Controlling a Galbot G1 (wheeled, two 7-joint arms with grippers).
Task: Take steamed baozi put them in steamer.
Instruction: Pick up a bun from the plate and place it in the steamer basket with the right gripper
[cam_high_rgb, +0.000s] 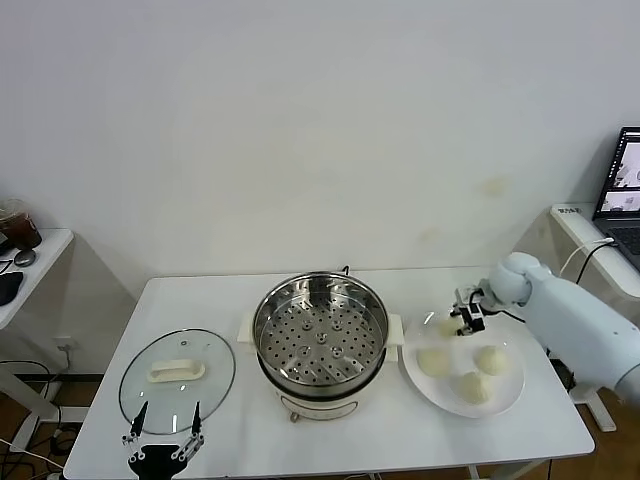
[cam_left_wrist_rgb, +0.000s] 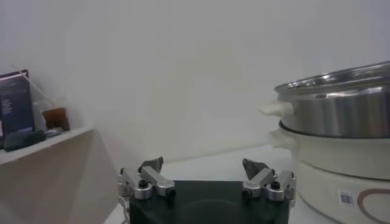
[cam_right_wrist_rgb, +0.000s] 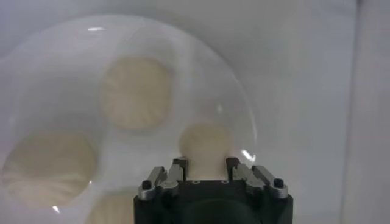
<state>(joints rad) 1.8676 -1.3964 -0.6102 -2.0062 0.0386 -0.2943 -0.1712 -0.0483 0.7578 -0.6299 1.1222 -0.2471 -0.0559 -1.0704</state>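
Head view, perforated shiny steamer (cam_high_rgb: 320, 335), smooth round baozi (cam_high_rgb: 433, 362)

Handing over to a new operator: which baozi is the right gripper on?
Look right of the steamer at the white plate. The right gripper is shut on the baozi at the plate's far edge; the other three lie free, nearer the robot.

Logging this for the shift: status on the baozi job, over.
Right gripper shut on a baozi at the plate. Left gripper open, parked by the glass lid. Steamer uncovered, path clear.
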